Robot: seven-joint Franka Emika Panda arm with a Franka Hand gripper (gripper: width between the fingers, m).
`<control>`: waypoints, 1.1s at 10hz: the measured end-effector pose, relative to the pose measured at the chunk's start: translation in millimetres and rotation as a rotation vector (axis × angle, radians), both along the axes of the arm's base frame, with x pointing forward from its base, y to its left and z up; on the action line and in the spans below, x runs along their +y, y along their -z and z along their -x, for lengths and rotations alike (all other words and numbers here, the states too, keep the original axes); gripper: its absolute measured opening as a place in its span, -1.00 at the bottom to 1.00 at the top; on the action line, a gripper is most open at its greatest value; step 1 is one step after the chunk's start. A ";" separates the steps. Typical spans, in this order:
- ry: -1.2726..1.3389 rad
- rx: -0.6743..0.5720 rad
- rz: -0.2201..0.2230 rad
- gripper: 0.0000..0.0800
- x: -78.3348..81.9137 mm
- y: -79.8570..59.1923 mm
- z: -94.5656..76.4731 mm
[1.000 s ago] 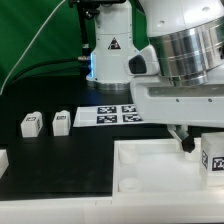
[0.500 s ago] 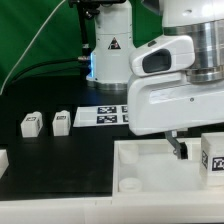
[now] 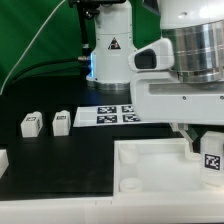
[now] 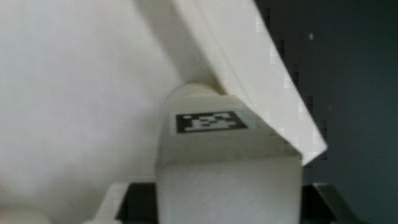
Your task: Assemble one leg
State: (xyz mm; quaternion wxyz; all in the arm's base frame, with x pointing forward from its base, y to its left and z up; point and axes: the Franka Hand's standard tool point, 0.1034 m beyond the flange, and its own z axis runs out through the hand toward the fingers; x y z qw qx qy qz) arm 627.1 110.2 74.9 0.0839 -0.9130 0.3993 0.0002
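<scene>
My gripper (image 3: 205,150) is shut on a leg (image 3: 212,160), a small white block with a black-and-white tag. It holds the leg over the corner of the large white rimmed panel (image 3: 150,165) at the exterior view's right. One dark finger (image 3: 188,146) shows beside the leg. In the wrist view the leg (image 4: 217,150) sits between the two dark fingers (image 4: 334,200), tag facing the camera, next to the panel's raised rim (image 4: 249,70). Two more legs (image 3: 30,124) (image 3: 61,122) stand on the black table at the exterior view's left.
The marker board (image 3: 118,116) lies on the table behind the panel. The arm's white base (image 3: 108,50) stands behind it. A white part (image 3: 3,158) shows at the exterior view's left edge. A round socket (image 3: 130,184) sits in the panel's near corner.
The arm swung a little to the exterior view's left and back to the right, with the leg still held. The leg stays over the panel's right corner.
</scene>
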 end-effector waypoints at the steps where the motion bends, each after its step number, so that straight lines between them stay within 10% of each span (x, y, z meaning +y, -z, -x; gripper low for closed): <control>1: 0.180 0.029 -0.028 -0.24 0.0 0.9 1.1; 5: 0.890 0.141 -0.146 -0.25 4.5 2.0 2.1; 8: 0.693 0.105 -0.117 -0.25 3.3 2.8 3.0; 11: 0.088 0.018 -0.012 0.42 9.3 2.7 6.1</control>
